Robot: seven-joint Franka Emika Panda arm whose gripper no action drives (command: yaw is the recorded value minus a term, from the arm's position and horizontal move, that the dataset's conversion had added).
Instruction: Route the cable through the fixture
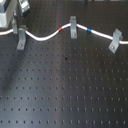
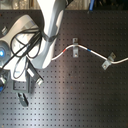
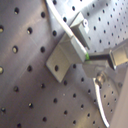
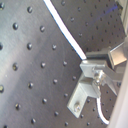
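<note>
Black perforated tabletop (image 1: 65, 95), three grey clips standing in a row across it in the first exterior view. White cable (image 1: 47, 36) snaking through all three: seated in the slotted top of the fixture (image 1: 21, 37) toward the first exterior view's left, then through the middle clip (image 1: 74, 27), then the far clip (image 1: 115, 41) at the first exterior view's right. Red band (image 1: 61, 29) just before the middle clip, blue band (image 1: 89, 30) just past it. In the second exterior view, only two clips on show, middle one (image 2: 74, 48) and far one (image 2: 107, 62); robot arm (image 2: 47, 35) covering the rest of the line. Pincer (image 3: 92, 62) right up against the fixture in both wrist views, metal fingers (image 4: 117, 54) cut off at the frame edge. Open or closed: cannot tell. Cable end beyond the fixture running out of the first exterior view's left edge. Everything soft and blurred.
</note>
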